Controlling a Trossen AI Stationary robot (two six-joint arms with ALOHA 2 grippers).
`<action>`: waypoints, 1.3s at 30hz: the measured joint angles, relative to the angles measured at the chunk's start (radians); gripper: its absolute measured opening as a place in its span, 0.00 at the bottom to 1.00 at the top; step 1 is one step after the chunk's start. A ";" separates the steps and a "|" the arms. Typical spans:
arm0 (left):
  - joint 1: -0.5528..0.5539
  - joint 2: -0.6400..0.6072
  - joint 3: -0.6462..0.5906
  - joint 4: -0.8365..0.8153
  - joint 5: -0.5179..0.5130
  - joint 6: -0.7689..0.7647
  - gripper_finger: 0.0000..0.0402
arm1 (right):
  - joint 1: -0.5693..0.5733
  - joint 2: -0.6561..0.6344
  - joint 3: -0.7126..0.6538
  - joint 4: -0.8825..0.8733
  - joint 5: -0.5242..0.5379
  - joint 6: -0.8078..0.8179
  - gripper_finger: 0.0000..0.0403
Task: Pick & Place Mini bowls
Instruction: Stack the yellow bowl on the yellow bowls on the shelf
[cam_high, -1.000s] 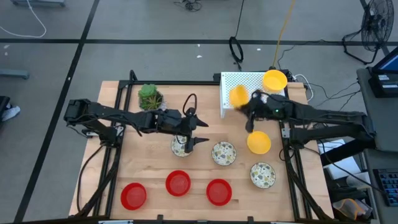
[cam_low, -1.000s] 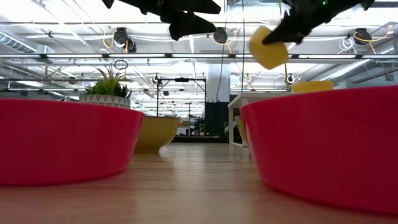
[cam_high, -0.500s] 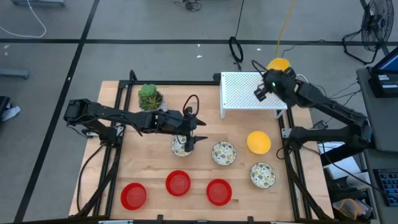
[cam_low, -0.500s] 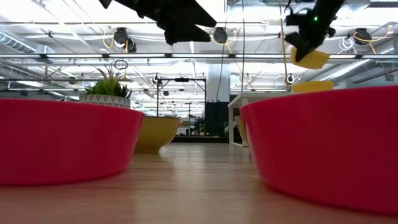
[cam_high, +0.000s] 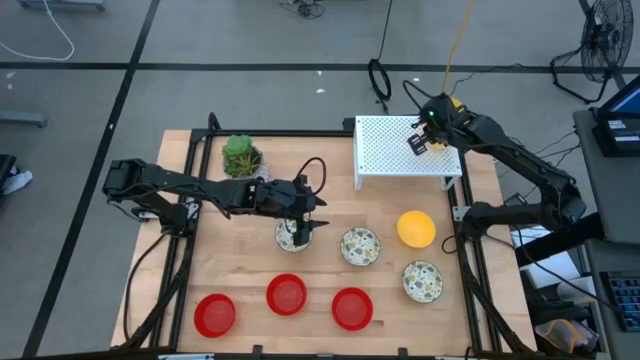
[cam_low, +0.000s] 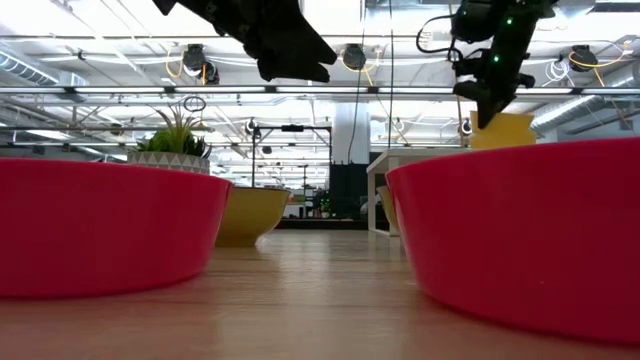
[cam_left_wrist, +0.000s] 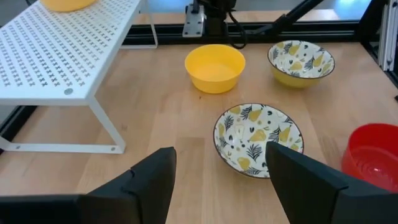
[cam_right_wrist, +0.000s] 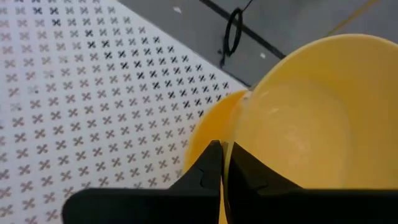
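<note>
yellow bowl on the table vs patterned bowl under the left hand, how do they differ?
The plain yellow round bowl on the wooden table has one solid colour; the whitish leaf-patterned bowl is speckled with yellow and dark print.

The yellow bowl sits in the open, with no arm over it; the patterned bowl lies directly beneath the open left hand.

Both are small, round, shallow and upright.

Free room and obstacles on the desk (cam_high: 210, 270)

Bare wood lies open left of the bowls — the white rack (cam_high: 400, 150) and potted plant (cam_high: 240, 155) block the far side.
</note>
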 joint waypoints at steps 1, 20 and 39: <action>0.000 0.000 0.000 0.000 0.000 0.002 0.62 | 0.000 0.000 0.000 -0.010 -0.002 0.008 0.00; 0.000 0.000 0.000 -0.001 0.000 0.005 0.64 | 0.000 -0.002 0.000 -0.063 -0.052 0.032 0.09; 0.000 0.001 0.000 -0.002 0.000 0.007 0.64 | 0.111 -0.196 -0.023 -0.011 -0.274 0.076 0.26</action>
